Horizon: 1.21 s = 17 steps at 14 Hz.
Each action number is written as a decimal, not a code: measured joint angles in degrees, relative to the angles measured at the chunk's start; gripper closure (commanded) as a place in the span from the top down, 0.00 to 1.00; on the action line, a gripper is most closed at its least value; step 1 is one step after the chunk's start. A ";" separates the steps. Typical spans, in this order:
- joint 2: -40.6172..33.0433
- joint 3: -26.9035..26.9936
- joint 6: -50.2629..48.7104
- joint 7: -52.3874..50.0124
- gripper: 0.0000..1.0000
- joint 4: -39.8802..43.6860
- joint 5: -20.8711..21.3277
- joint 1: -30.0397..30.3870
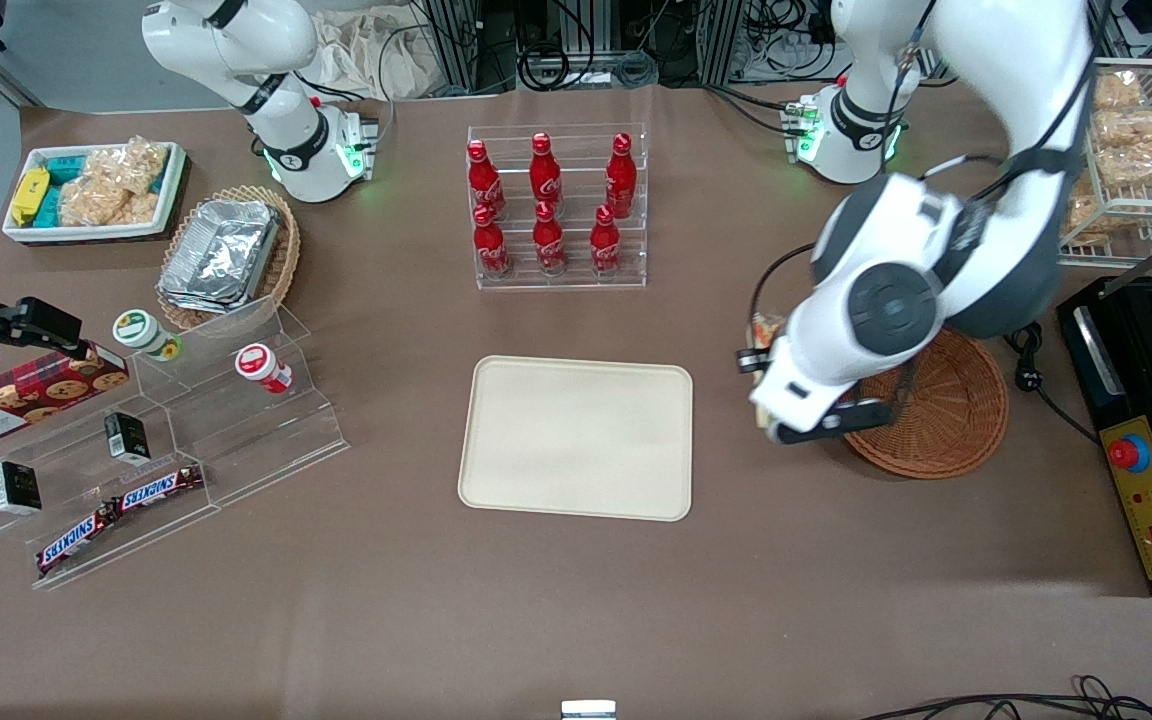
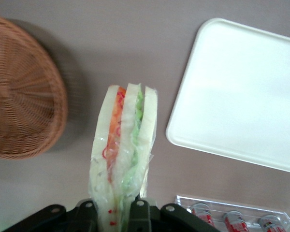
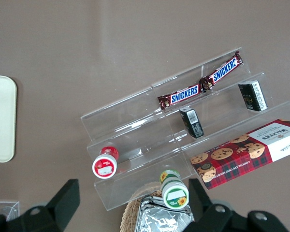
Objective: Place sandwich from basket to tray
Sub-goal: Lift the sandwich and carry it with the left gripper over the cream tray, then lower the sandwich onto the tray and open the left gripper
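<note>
My left gripper (image 2: 118,212) is shut on the sandwich (image 2: 124,145), a plastic-wrapped wedge of pale bread with orange and green filling. It hangs above bare table between the reddish-brown wicker basket (image 2: 19,111) and the cream tray (image 2: 241,96). In the front view the gripper (image 1: 774,400) hovers beside the basket (image 1: 946,420), on its tray side, with a bit of the sandwich (image 1: 763,332) peeking past the hand. The tray (image 1: 576,440) lies flat with nothing on it. Nothing shows in the visible part of the basket.
A clear rack of red cola bottles (image 1: 556,205) stands farther from the front camera than the tray. Acrylic steps with snack bars and jars (image 1: 166,430), a tan basket of foil containers (image 1: 226,255) and a white snack bin (image 1: 96,190) lie toward the parked arm's end. A black appliance (image 1: 1146,400) sits beside the basket.
</note>
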 measured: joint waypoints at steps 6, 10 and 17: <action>14.33 0.01 18.71 -0.23 0.00 2.38 1.57 -7.61; 18.33 0.11 21.32 -0.62 0.02 2.95 5.77 -8.61; 18.31 0.35 21.26 -0.62 0.99 4.12 6.10 -8.57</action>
